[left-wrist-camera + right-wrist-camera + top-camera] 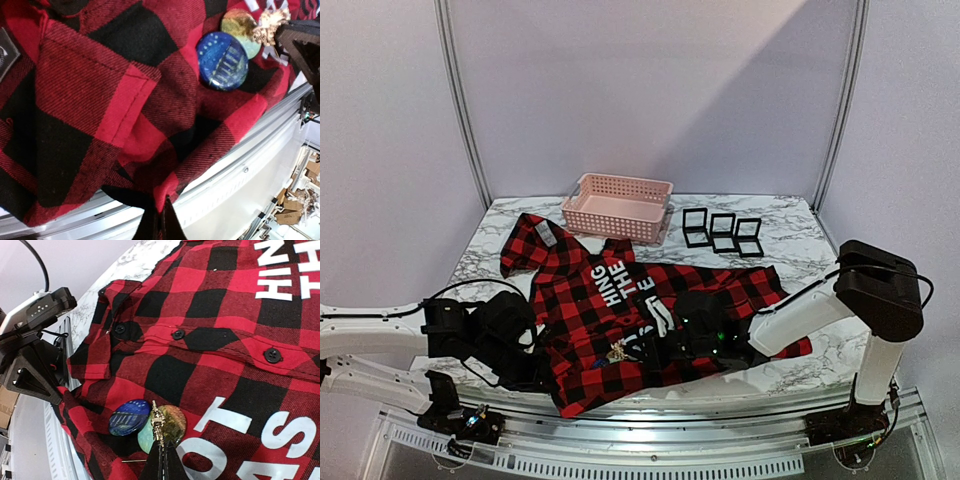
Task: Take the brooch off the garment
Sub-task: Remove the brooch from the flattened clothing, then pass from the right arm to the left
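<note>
The red-and-black plaid garment [620, 310] with white lettering lies spread on the marble table [790, 225]. A small gold brooch [158, 421] is held just off it next to a blue round badge [129, 417] and a green-orange round badge [170, 430]. My right gripper [163, 456] is shut on the brooch's lower end; a thin pin [134, 460] shows beside it. My left gripper [160, 222] is shut on the garment's hem at the table's front edge. The brooch [270, 22] and the blue badge [221, 60] also show in the left wrist view.
A pink basket [618, 207] stands at the back of the table. Three small black frames [722, 232] stand to its right. A metal rail [240, 165] runs along the table's front edge under the hem. White walls enclose the back and sides.
</note>
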